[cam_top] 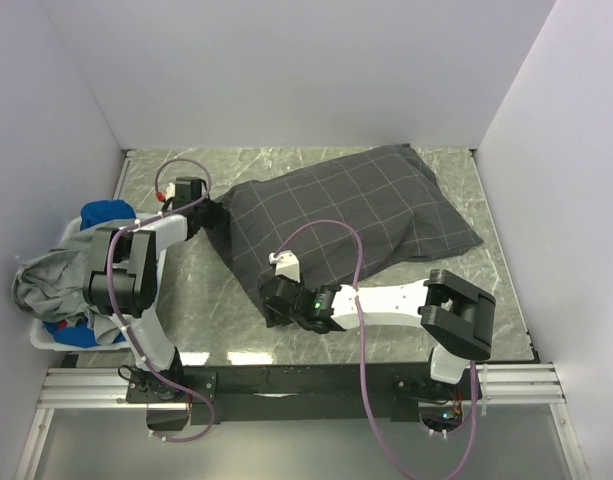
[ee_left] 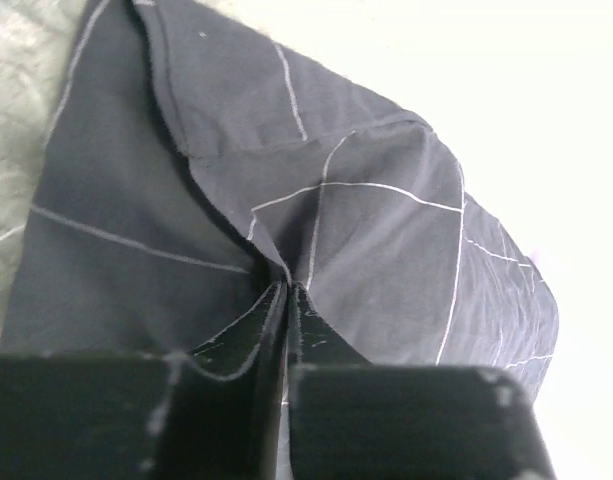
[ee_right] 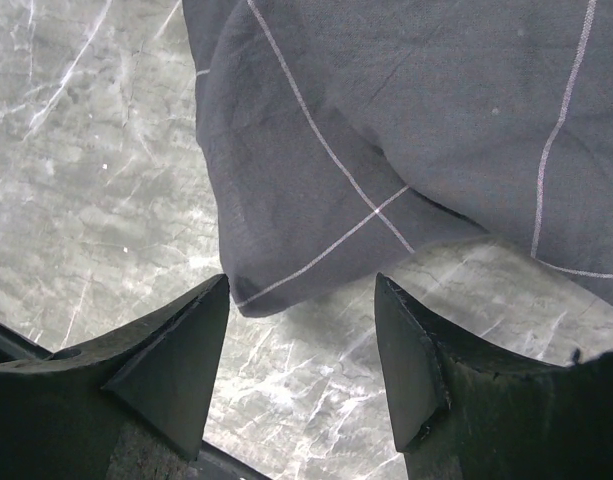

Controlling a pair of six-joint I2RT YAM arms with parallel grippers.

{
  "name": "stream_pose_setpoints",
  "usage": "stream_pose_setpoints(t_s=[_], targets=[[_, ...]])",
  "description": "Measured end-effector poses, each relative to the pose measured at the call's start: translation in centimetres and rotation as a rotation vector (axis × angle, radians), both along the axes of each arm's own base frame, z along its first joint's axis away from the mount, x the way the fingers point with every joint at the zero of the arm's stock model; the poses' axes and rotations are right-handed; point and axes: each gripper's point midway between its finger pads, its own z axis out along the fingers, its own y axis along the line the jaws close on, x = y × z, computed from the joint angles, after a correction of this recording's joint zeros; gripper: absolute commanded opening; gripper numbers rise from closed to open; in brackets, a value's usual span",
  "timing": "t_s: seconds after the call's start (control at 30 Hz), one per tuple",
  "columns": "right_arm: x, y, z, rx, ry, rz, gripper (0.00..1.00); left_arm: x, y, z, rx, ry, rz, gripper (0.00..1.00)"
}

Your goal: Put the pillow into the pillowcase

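Where it bulges, the pillowcase (charcoal, grid-lined) looks smooth.

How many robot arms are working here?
2. Left arm: left end effector shut on the left end of the dark charcoal grid-patterned fabric pillowcase. Right arm: right end effector open, hovering at its near corner.

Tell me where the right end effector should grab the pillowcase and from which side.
I'd grip the pillowcase at its limp near corner, coming from the near edge with the open right end effector straddling it. That corner lies flat and thin on the table, unlike the plump middle, and the left end effector pinches another edge.
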Motion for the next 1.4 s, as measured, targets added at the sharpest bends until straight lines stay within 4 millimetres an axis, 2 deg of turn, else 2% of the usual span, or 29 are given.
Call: stream_pose_setpoints(t_s=[0.3, 0.4, 0.5, 0.53, 0.57, 0.73, 0.93, 1.07, 1.13, 1.27, 1.3, 1.33, 1.4], targets=[[-0.3, 0.1, -0.3, -0.003, 0.008, 0.009, 0.66, 0.4, 0.3, 0.3, 0.019, -0.012, -0.008, 0.01], [-0.4, 0.1, -0.7, -0.01, 0.013, 0.013, 0.56, 0.1, 1.2, 0.5, 0.042, -0.001, 0.01, 0.01], [-0.4, 0.2, -0.7, -0.007, 0.016, 0.014, 0.37, -0.2, 2.8, 1.6, 0.072, -0.004, 0.04, 0.01], [-0.5, 0.2, -0.7, -0.004, 0.019, 0.011, 0.26, -0.1, 3.3, 2.1, 0.081, -0.011, 0.051, 0.01], [-0.5, 0.3, -0.6, -0.003, 0.019, 0.01, 0.21, 0.0, 3.9, 2.6, 0.089, -0.021, 0.061, 0.01], [-0.5, 0.2, -0.7, -0.003, 0.021, 0.008, 0.0, 0.7, 6.0, 4.3, 0.122, -0.052, 0.095, 0.01], [-1.0, 0.2, -0.2, 0.004, 0.04, 0.026, 0.0, 0.9, 7.5, 4.8, 0.141, -0.041, 0.114, 0.01], [-2.2, 1.1, 0.6, 0.028, 0.06, 0.077, 0.0, 1.2, 8.3, 5.4, 0.15, -0.052, 0.126, 0.01], [-3.0, 2.1, 1.3, 0.043, 0.078, 0.114, 0.0, 1.2, 8.5, 5.2, 0.154, -0.04, 0.125, 0.01], [-3.3, 6.0, 4.7, 0.129, 0.078, 0.177, 0.0, 2.4, 8.8, 5.4, 0.175, -0.033, 0.111, 0.01], [-3.2, 6.7, 5.6, 0.148, 0.069, 0.187, 0.02, 2.7, 8.9, 5.5, 0.179, -0.034, 0.11, 0.01], [-3.1, 7.3, 6.5, 0.164, 0.059, 0.194, 0.17, 2.9, 9.1, 5.6, 0.184, -0.034, 0.107, 0.01], [-2.7, 8.0, 7.9, 0.185, 0.04, 0.199, 0.3, 3.5, 9.2, 5.8, 0.194, -0.036, 0.101, 0.01]])
